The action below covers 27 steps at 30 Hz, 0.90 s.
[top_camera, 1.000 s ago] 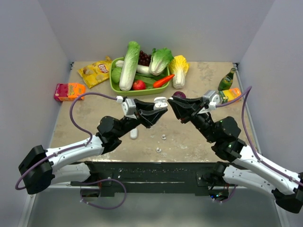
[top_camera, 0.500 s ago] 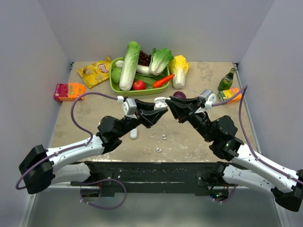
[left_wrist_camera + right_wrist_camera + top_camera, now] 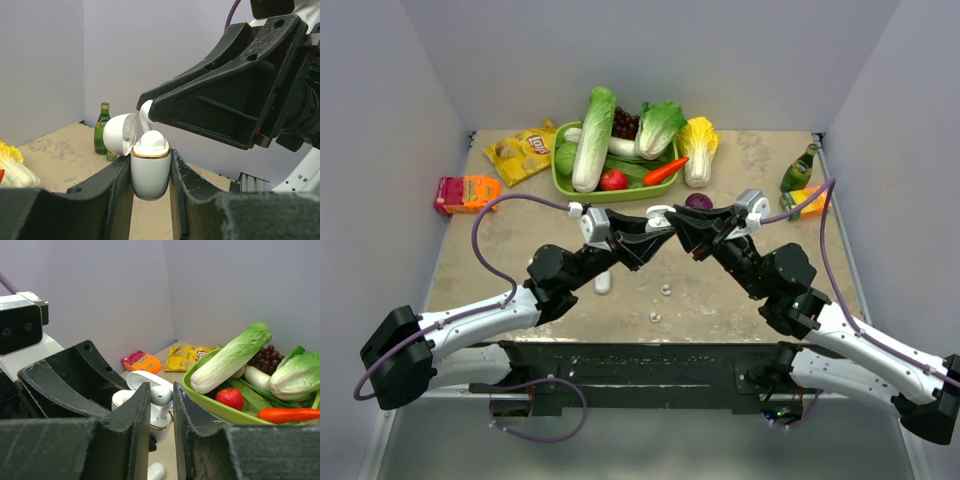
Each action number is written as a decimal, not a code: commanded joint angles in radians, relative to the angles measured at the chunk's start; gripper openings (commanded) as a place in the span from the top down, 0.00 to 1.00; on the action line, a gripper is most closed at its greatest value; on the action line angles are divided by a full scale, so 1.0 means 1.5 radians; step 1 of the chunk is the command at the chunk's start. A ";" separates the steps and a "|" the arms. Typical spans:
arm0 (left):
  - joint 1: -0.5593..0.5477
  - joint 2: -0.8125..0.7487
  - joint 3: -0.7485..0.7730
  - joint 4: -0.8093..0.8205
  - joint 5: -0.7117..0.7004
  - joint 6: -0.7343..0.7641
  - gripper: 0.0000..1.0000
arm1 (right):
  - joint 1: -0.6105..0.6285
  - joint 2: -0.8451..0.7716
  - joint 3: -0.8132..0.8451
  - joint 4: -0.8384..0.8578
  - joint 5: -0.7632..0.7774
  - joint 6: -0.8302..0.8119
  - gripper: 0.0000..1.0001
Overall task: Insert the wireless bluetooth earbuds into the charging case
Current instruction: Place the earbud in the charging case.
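Near the front edge of the bench, two tiny white pieces lie loose, with a white oblong thing to their left and bare mottled surface open to their right. Above mid-bench the left claw clamps the charging case, its lid swung open, and the right claw is closed narrowly on an earbud at the case's mouth; whether it is seated I cannot tell. Farther back, by the walls, are a yellow Lay's chip bag, a green tray of vegetables, a pink-and-orange carton at the left edge and a green glass bottle at the right, their labels too small to read.
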 commanded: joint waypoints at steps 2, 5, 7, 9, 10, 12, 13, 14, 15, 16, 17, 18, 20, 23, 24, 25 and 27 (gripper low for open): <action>0.000 -0.011 0.015 0.053 0.001 0.008 1.00 | 0.006 -0.001 0.001 0.008 -0.001 -0.004 1.00; 0.000 -0.011 0.016 0.054 -0.002 0.009 1.00 | 0.007 -0.004 -0.003 0.007 -0.006 -0.006 1.00; 0.000 -0.010 0.016 0.056 -0.005 0.010 1.00 | 0.007 -0.003 -0.004 0.002 -0.007 -0.005 1.00; 0.000 -0.011 0.016 0.058 -0.007 0.011 1.00 | 0.009 -0.006 -0.005 -0.003 -0.009 -0.003 1.00; 0.000 -0.012 0.016 0.058 -0.010 0.012 1.00 | 0.009 -0.007 -0.007 -0.004 -0.009 -0.002 1.00; 0.000 -0.012 0.016 0.060 -0.011 0.014 1.00 | 0.011 -0.011 -0.011 -0.009 -0.009 0.001 1.00; 0.000 -0.013 0.016 0.061 -0.012 0.015 1.00 | 0.011 -0.013 -0.012 -0.010 -0.008 0.003 1.00; 0.000 -0.013 0.016 0.061 -0.013 0.015 1.00 | 0.012 -0.017 -0.014 -0.010 -0.008 0.003 1.00; 0.000 -0.012 0.016 0.062 -0.014 0.017 1.00 | 0.012 -0.019 -0.017 -0.013 -0.008 0.004 1.00; 0.000 -0.014 0.016 0.063 -0.015 0.017 1.00 | 0.012 -0.021 -0.017 -0.016 -0.007 0.005 1.00; 0.000 -0.014 0.016 0.064 -0.016 0.017 1.00 | 0.013 -0.022 -0.018 -0.018 -0.007 0.006 1.00; 0.000 -0.013 0.017 0.064 -0.016 0.018 1.00 | 0.013 -0.024 -0.019 -0.021 -0.007 0.007 0.99; 0.000 -0.013 0.018 0.065 -0.017 0.018 1.00 | 0.014 -0.024 -0.019 -0.024 -0.007 0.009 0.98; 0.000 -0.012 0.020 0.067 -0.016 0.018 1.00 | 0.014 -0.025 -0.020 -0.027 -0.005 0.010 0.94; 0.000 -0.011 0.022 0.067 -0.015 0.018 1.00 | 0.014 -0.025 -0.020 -0.028 -0.006 0.011 0.92; 0.000 -0.011 0.022 0.067 -0.013 0.017 1.00 | 0.015 -0.025 -0.019 -0.029 -0.006 0.011 0.92; 0.000 -0.010 0.021 0.069 -0.012 0.014 1.00 | 0.015 -0.025 -0.017 -0.031 -0.006 0.012 0.88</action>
